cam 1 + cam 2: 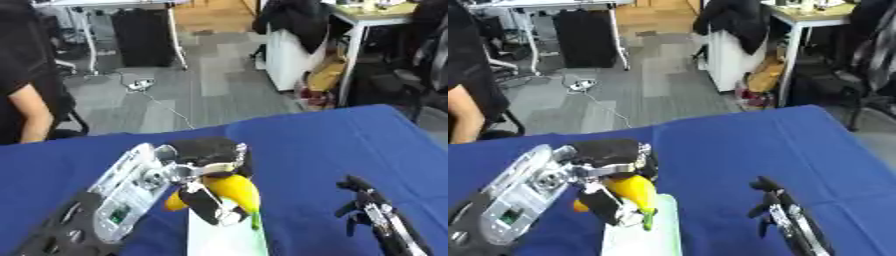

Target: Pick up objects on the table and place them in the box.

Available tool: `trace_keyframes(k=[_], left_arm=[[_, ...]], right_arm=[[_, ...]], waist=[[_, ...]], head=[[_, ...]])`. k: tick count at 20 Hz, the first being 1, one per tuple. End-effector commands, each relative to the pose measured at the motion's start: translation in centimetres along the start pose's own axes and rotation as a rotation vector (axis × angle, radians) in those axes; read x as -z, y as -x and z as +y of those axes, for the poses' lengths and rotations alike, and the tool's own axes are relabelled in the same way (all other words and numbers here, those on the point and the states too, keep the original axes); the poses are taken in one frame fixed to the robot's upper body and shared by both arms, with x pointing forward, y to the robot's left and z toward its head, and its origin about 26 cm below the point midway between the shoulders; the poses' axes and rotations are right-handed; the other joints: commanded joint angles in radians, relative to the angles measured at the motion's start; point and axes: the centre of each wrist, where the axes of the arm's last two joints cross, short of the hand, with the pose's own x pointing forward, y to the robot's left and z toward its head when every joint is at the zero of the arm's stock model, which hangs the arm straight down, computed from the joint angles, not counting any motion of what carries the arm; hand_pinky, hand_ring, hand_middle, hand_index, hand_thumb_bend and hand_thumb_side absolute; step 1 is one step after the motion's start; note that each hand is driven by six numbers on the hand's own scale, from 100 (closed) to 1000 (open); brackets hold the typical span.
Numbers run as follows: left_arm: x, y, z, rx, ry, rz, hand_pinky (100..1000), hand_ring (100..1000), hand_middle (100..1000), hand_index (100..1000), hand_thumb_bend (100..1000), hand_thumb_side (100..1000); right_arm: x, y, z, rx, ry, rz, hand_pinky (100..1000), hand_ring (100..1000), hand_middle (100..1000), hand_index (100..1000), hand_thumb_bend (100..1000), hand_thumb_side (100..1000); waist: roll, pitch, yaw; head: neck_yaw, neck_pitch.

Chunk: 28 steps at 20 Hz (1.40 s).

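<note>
Blue-covered counter (pixel 332 145) across the whole lower half of both views, running askew

Pale green-white box (pixel 226 235) at the near edge of the counter, only its top part in view, cut off by the bottom border

Left robot hand (pixel 206 167) coming in from the lower left on a silver and black arm, right above the far end of the box, fingers and thumb curled round a yellow banana (pixel 234 190)

Banana hanging tilted in that grasp, its green stem end (pixel 255 220) pointing down over the box, upper part tucked under the dark fingers; touching the box or just above it, cannot tell

Small patch of orange (pixel 175 202) just left of the box, beside the banana and partly behind the fingers, shape not clear

Right robot hand (pixel 773 202) to the right of the box, well apart from it, near the lower right corner, dark fingers relaxed and pointing up, holding nothing, resting low over the blue counter

Banana lying between the left robot hand above and the box below, nearer the box's left side than its right
</note>
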Motion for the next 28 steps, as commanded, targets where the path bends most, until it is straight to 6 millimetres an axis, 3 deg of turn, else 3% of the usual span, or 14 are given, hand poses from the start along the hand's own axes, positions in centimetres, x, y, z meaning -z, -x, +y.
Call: trace_keyframes(k=[1, 14, 21, 28], left_arm=[[0.0, 0.0, 0.7, 0.03, -0.021, -0.001, 100, 100, 100, 250, 100, 249], [0.5, -0.2, -0.3, 0.026, -0.018, -0.001, 100, 100, 100, 250, 100, 249], [0.5, 1.1, -2.0, 0.008, -0.019, 0.063, 100, 100, 100, 249, 100, 249], [0.6, 2.1, -2.9, 0.035, -0.034, 0.105, 100, 100, 100, 251, 100, 249]], right_arm=[[0.8, -1.0, -0.3, -0.009, 0.0, -0.039, 315, 553, 835, 960, 100, 897], [0.9, -1.1, -0.1, -0.009, -0.003, -0.046, 315, 553, 834, 959, 100, 897], [1.3, -1.3, 0.1, -0.007, -0.018, -0.055, 314, 553, 834, 961, 100, 899], [1.2, -1.2, 0.2, -0.008, -0.02, -0.048, 313, 552, 834, 963, 100, 901]], waist=[[-0.008, -0.013, -0.001], [-0.019, 0.001, -0.007], [-0.022, 0.015, -0.022], [-0.021, 0.022, -0.028]], head=[[0.015, -0.018], [0.048, -0.064], [0.058, -0.083], [0.061, -0.082]])
